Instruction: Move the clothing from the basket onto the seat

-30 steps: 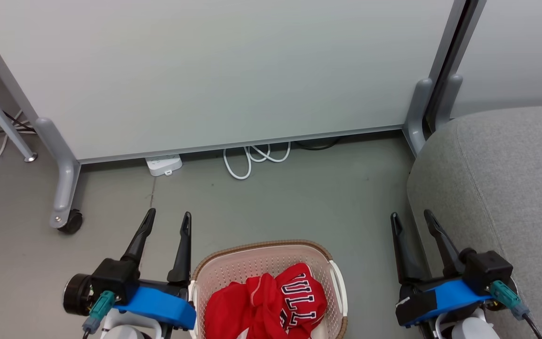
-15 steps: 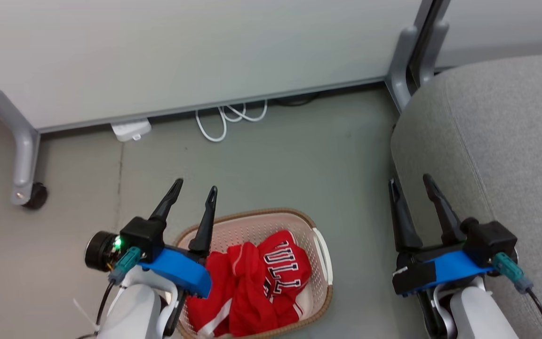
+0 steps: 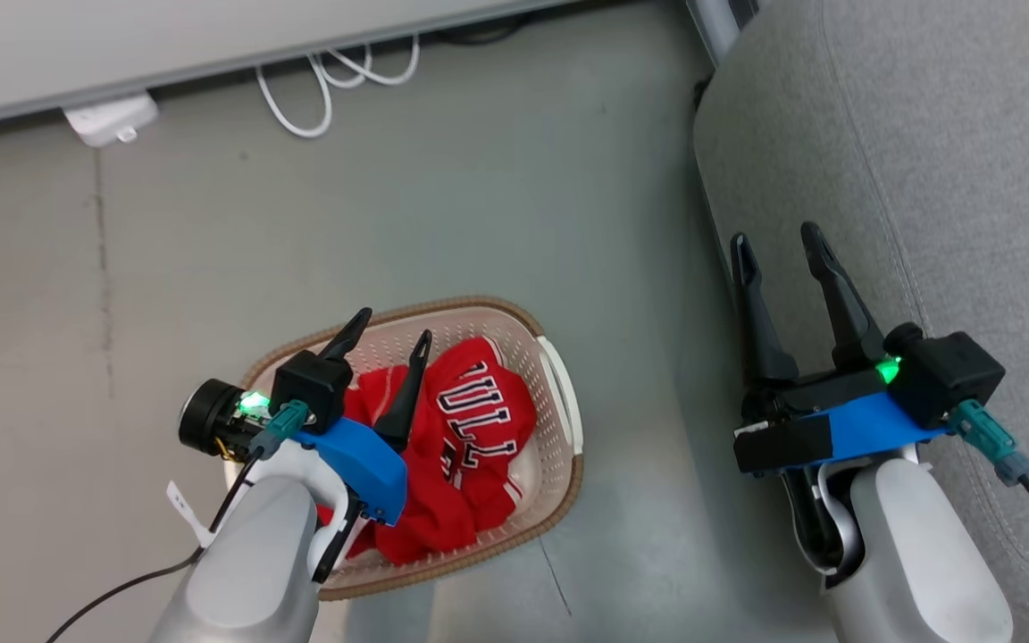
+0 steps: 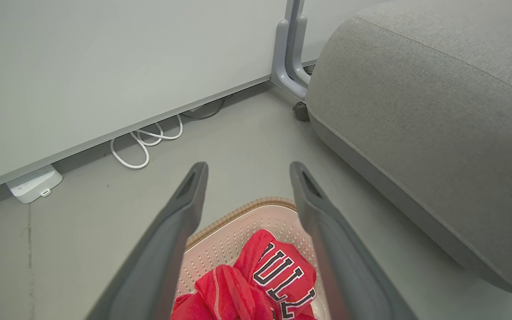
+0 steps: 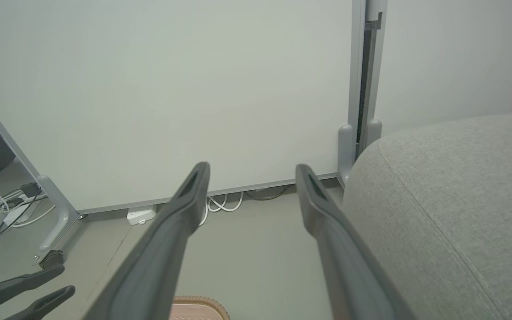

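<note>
Clothing lies bunched in the basket, heaped from its middle toward the near rim, with the lettered garment uppermost on the right side. The basket stands on the floor, apart from the seat, whose left edge runs along its right. My left gripper hangs over the basket's left half, jaws spread wide with nothing between them, above the red fabric; my right gripper is likewise wide and empty at the seat's left edge, well apart from the basket.
</note>
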Controlling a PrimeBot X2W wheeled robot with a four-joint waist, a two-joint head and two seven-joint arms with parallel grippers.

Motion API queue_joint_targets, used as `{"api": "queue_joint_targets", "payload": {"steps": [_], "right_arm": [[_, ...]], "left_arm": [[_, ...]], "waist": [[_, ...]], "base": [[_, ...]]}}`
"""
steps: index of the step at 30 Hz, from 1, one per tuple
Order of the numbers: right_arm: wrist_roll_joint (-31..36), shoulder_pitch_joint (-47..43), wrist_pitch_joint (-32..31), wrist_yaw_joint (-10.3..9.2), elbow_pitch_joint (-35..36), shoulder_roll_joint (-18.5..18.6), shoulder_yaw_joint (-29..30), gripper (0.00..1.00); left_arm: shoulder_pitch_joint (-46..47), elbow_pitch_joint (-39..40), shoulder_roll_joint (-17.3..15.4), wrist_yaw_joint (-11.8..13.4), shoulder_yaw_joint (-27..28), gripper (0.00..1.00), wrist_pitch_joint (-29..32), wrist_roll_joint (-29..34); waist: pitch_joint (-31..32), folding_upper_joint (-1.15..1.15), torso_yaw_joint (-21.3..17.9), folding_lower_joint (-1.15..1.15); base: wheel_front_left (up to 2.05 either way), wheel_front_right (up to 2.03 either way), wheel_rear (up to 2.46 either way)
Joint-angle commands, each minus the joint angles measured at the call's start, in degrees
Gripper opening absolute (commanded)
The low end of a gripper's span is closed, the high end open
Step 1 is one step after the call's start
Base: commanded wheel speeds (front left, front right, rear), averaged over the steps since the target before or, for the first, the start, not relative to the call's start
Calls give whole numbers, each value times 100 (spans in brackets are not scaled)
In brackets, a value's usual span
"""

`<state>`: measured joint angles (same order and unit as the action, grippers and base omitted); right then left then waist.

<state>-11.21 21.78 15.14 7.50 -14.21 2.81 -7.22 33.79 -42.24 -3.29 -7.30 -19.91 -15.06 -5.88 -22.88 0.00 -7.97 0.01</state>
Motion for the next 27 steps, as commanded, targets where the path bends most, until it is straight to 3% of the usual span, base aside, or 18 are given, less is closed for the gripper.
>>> {"api": "queue_joint_targets", "payload": {"steps": [1,21,27], "right_arm": [[-27,142,2,-1,50,12,-23,100],[-219,927,2,-2,334,12,-156,100],[-214,1084,2,-2,412,12,-177,100]], "left_arm": [[148,-148,-66,-21,-68,100,-19,46],[1330,-2515,-266,-27,-971,100,3,-306],[1616,-2878,-258,-27,-1164,100,146,-460]], "waist": [[-371,0,-220,-1],[-1864,0,-611,-1],[-2262,0,-624,-1]], "base": [[0,0,0],[0,0,0],[0,0,0]]}}
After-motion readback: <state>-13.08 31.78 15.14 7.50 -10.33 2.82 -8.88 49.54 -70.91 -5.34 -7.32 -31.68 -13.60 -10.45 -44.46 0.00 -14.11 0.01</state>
